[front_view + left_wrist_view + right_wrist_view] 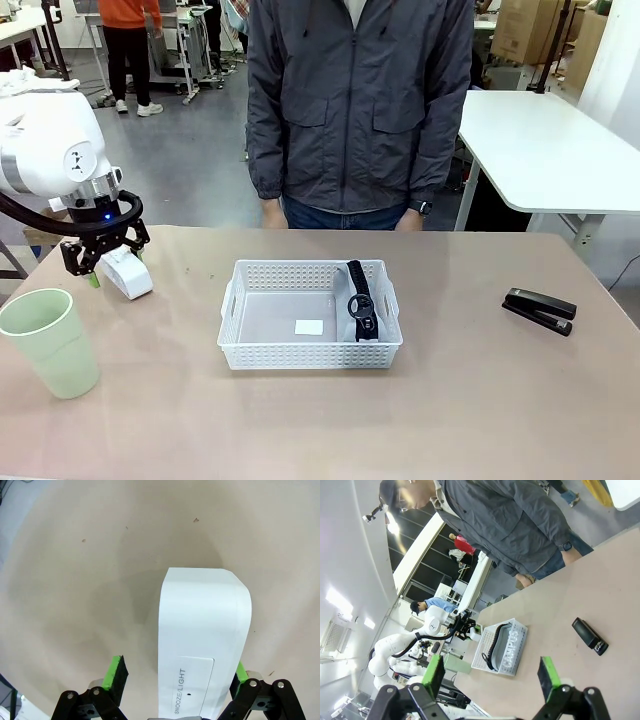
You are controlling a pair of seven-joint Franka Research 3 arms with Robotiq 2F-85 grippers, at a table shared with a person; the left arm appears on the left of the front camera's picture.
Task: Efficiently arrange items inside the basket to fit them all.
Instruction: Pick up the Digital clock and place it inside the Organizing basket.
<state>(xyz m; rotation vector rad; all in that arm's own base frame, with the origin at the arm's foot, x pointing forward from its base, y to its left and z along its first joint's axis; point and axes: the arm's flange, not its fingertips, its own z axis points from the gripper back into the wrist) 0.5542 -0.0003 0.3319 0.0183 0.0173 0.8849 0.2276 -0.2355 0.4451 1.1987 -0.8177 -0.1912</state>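
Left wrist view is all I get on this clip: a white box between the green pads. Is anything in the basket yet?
Observer: Yes, the grey pouch lies at the right end of the basket.
Operator: And the stapler?
Observer: The stapler lies on the table right of the basket, outside it.
Operator: The cup?
Observer: The cup stands upright on the table at the robot's near left, outside the basket.
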